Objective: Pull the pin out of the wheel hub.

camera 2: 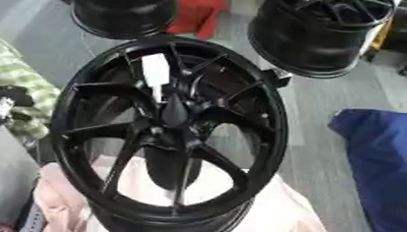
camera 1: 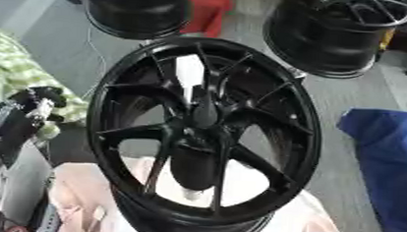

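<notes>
Nearest, pink cloth (camera 1: 288, 225) lies under the black wheel hub (camera 1: 204, 133), which lies flat, face up. The pin (camera 1: 189, 77), a white piece w/ a thin stem, sits among the upper spokes above hub centre. One hand in view at left, but grip unknown. Best bet: pinch the white head, pull straight along its axis w/o rocking. Behind, two more black rims (camera 1: 335, 32); contents not visible.

A black wheel rim (camera 1: 204, 133) fills the middle, its spokes meeting at the hub (camera 1: 204, 115); a white piece (camera 1: 190, 74) shows in front of the spokes at twelve o'clock of the hub; two more black rims (camera 1: 139, 9) (camera 1: 335, 32) stand at eleven and one o'clock; a blue cloth (camera 1: 386, 160) lies at three o'clock; pink cloth (camera 1: 83, 196) lies under the rim at seven o'clock; a dark robot hand (camera 1: 35, 103) shows at nine o'clock.
</notes>
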`<move>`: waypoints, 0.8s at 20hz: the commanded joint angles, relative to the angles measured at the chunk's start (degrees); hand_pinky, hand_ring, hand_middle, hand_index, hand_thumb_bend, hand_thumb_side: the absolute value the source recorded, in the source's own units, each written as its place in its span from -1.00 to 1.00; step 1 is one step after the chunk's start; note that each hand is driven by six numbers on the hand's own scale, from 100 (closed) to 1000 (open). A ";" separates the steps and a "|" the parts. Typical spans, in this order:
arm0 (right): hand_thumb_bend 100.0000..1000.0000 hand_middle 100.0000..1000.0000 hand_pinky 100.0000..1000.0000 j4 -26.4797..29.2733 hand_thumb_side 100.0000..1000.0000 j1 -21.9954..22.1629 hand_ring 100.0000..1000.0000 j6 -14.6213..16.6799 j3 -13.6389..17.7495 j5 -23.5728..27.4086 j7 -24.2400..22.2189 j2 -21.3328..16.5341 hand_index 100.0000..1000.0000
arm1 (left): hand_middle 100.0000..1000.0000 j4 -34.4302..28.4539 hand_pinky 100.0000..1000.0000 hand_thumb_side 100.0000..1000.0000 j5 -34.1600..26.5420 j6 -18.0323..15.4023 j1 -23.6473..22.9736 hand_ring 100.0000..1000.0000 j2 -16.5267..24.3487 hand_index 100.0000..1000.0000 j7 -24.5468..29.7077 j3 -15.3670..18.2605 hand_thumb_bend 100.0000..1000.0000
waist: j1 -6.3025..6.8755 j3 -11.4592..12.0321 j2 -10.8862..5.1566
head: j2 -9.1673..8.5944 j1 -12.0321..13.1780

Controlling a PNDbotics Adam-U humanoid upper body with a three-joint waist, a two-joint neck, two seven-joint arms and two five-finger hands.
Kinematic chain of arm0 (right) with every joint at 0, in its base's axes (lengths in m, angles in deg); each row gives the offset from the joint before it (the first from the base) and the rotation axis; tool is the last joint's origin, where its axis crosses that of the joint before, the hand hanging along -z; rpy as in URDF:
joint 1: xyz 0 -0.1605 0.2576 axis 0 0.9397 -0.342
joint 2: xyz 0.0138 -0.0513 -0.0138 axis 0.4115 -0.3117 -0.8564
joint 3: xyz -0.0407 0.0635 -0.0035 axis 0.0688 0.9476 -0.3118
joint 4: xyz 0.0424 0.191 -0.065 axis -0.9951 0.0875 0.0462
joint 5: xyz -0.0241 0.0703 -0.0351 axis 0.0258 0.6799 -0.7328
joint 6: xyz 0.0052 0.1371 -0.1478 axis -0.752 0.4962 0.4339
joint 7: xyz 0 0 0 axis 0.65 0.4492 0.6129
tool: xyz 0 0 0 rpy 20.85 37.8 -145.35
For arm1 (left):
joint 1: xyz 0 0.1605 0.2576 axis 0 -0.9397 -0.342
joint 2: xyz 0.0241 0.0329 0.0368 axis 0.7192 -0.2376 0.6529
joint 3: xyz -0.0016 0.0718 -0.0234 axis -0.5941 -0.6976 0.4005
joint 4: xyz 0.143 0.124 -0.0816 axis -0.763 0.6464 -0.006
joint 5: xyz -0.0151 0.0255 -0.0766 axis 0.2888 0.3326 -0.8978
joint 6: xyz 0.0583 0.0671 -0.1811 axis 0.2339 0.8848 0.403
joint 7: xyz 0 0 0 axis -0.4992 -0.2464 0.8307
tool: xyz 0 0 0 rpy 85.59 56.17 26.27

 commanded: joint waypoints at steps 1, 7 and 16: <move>-0.09 0.53 0.04 5.26 0.02 0.66 0.24 -1.35 1.63 2.73 3.17 3.20 0.69 | 0.17 -0.56 0.22 -0.02 -0.36 -0.32 0.38 0.42 0.13 0.40 0.11 -0.28 -0.95 | 0.30 0.04 -0.85 | -0.16 -0.66; -0.02 0.43 -0.02 6.88 -0.12 0.95 0.13 -0.25 -2.72 8.83 9.28 11.55 0.62 | 0.16 -0.44 0.22 -0.03 -0.66 -0.45 0.67 0.42 -0.07 0.40 0.08 -0.48 -0.96 | 0.81 0.42 -0.30 | -0.67 -0.87; -0.02 0.41 -0.03 3.00 -0.18 0.92 0.11 6.04 -13.58 17.65 18.10 15.42 0.63 | 0.16 -0.56 0.22 -0.03 -1.07 -0.42 1.21 0.42 -0.45 0.40 0.16 -0.83 -0.96 | 1.26 0.91 0.08 | -1.65 -0.68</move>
